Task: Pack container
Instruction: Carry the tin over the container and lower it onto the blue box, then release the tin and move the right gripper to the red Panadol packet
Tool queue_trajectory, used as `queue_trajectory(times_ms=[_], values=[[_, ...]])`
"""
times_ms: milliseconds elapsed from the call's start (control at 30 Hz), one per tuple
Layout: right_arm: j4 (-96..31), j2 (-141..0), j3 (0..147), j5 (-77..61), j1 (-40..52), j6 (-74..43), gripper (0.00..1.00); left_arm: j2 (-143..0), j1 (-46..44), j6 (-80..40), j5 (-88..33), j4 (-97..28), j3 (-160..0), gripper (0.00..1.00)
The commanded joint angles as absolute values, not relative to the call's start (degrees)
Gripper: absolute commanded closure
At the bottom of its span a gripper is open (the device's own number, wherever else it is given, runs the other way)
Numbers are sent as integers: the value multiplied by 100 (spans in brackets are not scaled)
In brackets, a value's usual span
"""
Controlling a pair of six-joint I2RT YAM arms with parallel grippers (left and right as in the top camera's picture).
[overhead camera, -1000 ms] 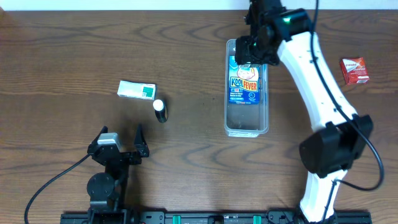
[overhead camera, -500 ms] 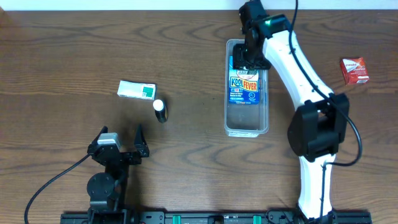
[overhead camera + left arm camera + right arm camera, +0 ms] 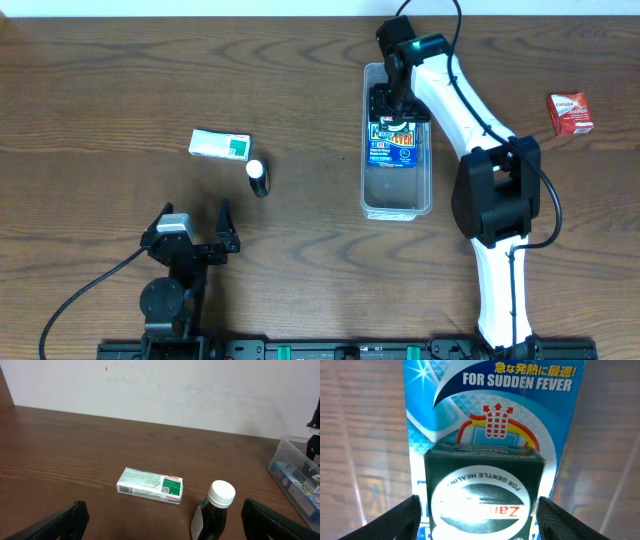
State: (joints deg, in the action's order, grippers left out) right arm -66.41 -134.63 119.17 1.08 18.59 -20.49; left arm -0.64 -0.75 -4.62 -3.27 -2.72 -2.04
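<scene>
Now your right claw point(image 3: 391, 100) is opening around a dark green box point(image 3: 485, 480), its fingers point(image 3: 395, 517) at the box's two sides in the right wrist view. Beneath the box lies a blue fever packet point(image 3: 495, 405), flat on the floor of the container point(image 3: 398, 192). From overhead, you see that claw down over the upper end of the container, which lies lengthwise in the upper part of the frame, right of centre. Further out, a small red box point(image 3: 569, 113) lies on the tabletop point(image 3: 100, 80) at the upper right, well apart from the container. Left of centre you have a white-and-green box point(image 3: 220, 145), with a white-capped dark bottle point(image 3: 258, 177) just beside its lower right corner. Your left claw point(image 3: 195, 225) rests at the lower left, its two fingers point(image 3: 65, 520) spread wide apart
</scene>
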Motion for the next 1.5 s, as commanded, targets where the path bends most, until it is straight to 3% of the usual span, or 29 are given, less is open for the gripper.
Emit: queue_trajectory(times_ms=[0,233,467,667,767,1067,1467], values=[[-6637,-13458,11915,174,1815,-2097,25,-60,-45,-429,-388,-364,-23,2],[-6980,-13319,12538,143,1695,-2082,23,-60,-45,-429,-388,-364,-23,2],[-7666,-12693,14258,145,1483,-1321,17,-60,-45,-429,-388,-364,-23,2],[-8493,-12193,14805,1612,714,-360,5,-60,-45,-429,-388,-364,-23,2],[-8700,-12140,14805,1245,-60,-370,4,-60,-45,-429,-388,-364,-23,2],[-7920,-12178,13600,-720,-1741,1490,1,-60,-45,-429,-388,-364,-23,2],[-6108,-12186,11515,-821,-2742,2862,1,-60,-45,-429,-388,-364,-23,2]])
